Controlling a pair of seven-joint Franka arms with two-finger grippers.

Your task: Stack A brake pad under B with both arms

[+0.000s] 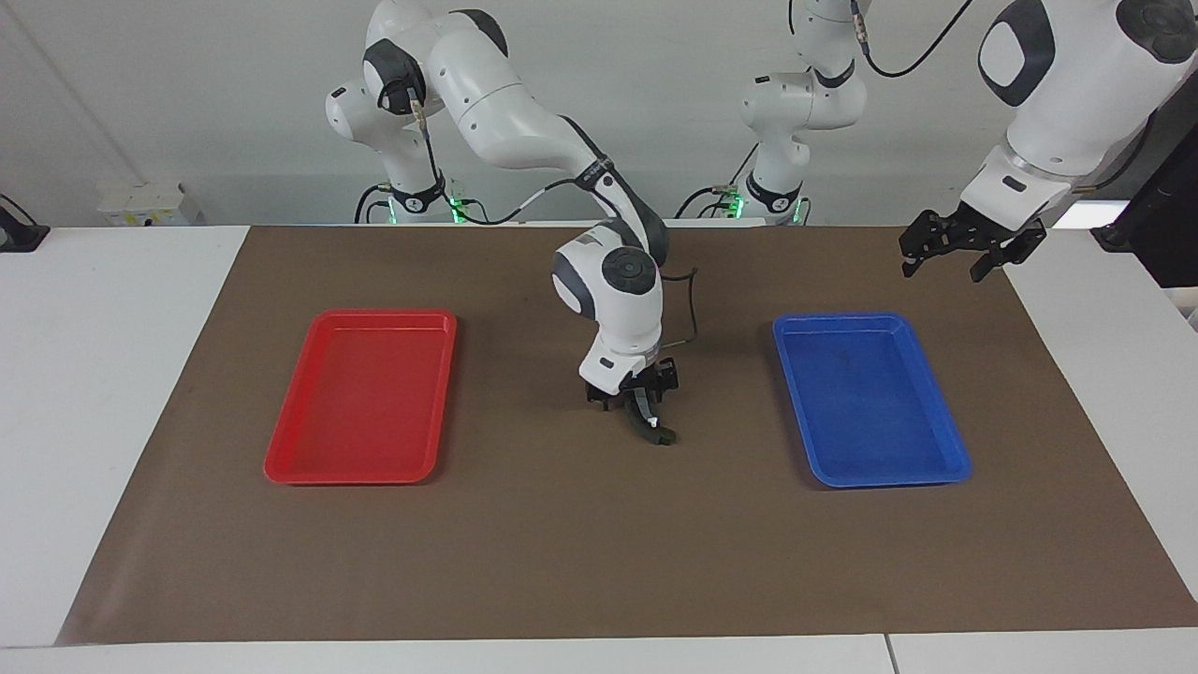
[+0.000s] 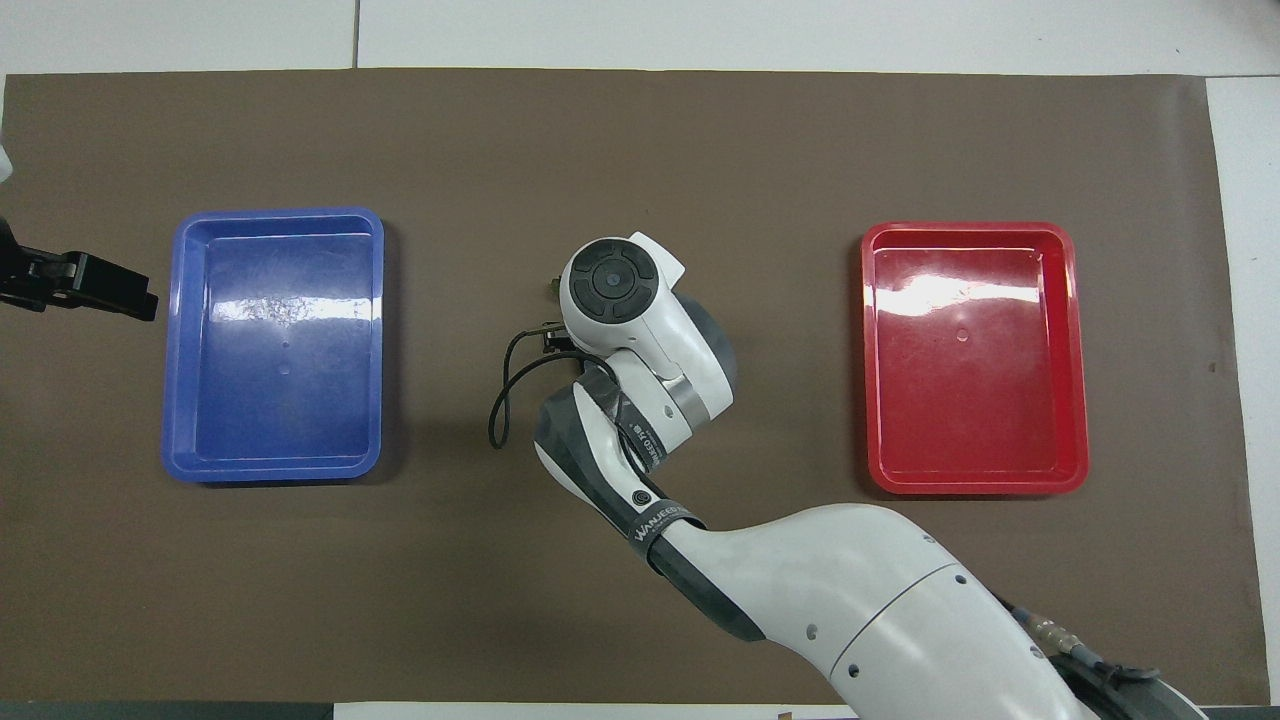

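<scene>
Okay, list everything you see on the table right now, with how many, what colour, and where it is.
Brake pad: one seen, black, curved, at the right gripper, mid-mat between the trays.
Red tray: one, red, toward the right arm's end.
Blue tray: one, blue, toward the left arm's end.
Mat: one, brown, covering the table.
Right gripper: low at the mat's centre, at the brake pad.
Left gripper: raised over the mat's edge beside the blue tray, waiting.
</scene>
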